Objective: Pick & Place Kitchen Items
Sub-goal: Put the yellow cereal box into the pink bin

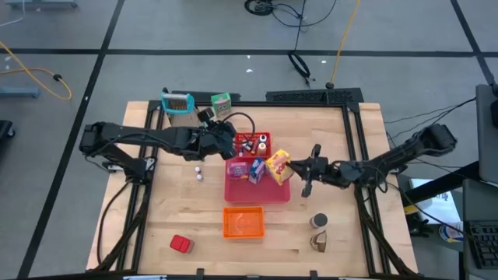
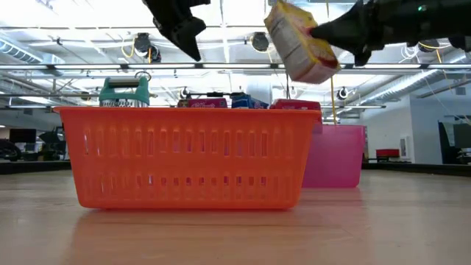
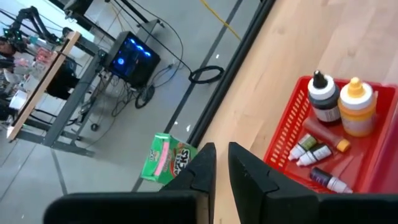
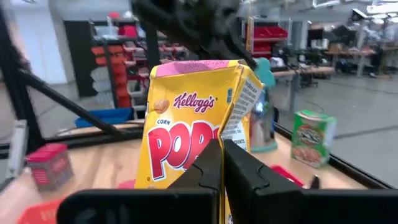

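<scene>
1. Centre right of the high view, the right gripper (image 1: 299, 176) is reaching in from the right edge and pinching a yellow box (image 1: 279, 166) by its corner, its fingers pressed tight on the cardboard.
2. That box is hanging tilted over the right end of the pink tray (image 1: 261, 192); in the low view it is showing clear above the tray at top centre (image 2: 300, 42), and in the right wrist view it is filling the middle of the frame (image 4: 189, 130).
3. Upper centre of the high view, the left gripper (image 1: 226, 140) is hovering just left of the red basket (image 1: 253, 137), its fingers nearly pressed together and pinching nothing; the left wrist view is showing only a narrow slit between them (image 3: 222, 176).
4. Small bottles (image 3: 339, 106) are lying in the red basket.
5. A red box (image 1: 236, 168) and a blue box (image 1: 256, 170) are standing in the pink tray, left of the yellow box.
6. A green box (image 1: 221, 102) is sitting at the table's top edge, with the grater (image 1: 177, 103) to its left.
7. Lower centre, an orange basket (image 1: 243, 222) is sitting below the pink tray.
8. A red block (image 1: 180, 244) is lying at lower left, well apart from a jar (image 1: 318, 222) at lower right.
</scene>
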